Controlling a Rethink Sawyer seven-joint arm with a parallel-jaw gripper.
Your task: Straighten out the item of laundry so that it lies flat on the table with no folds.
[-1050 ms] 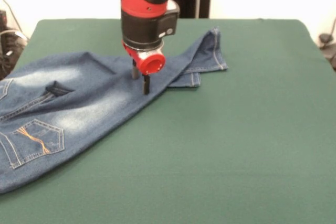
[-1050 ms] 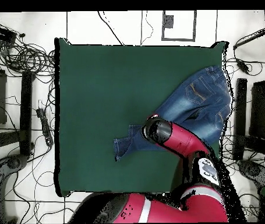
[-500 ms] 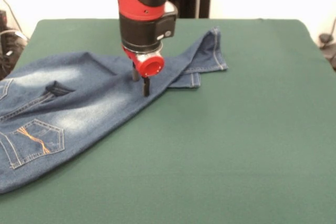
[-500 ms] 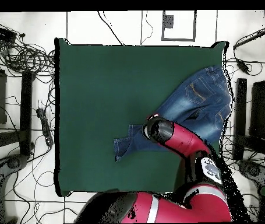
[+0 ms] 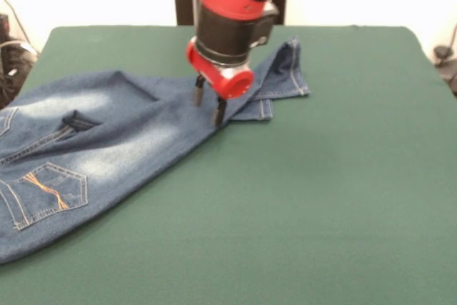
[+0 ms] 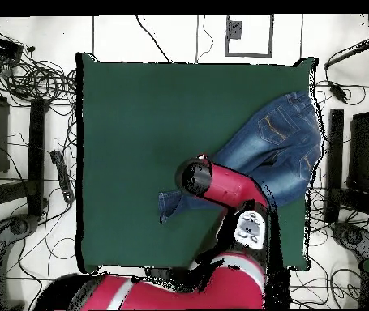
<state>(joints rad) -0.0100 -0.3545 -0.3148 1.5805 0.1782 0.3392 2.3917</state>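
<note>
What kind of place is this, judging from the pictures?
Probably a robotics lab: a table covered in green cloth, a red robot arm over the jeans, and loose cables on the tiled floor.

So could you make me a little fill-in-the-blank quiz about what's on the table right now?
1. The jeans are made of blue ____.
2. The table is covered in dark ____ cloth.
3. The gripper hangs over a ____ of the jeans, its two fingers apart.
4. The stitching on the back pocket is ____.

Missing words: denim; green; leg; orange
</note>
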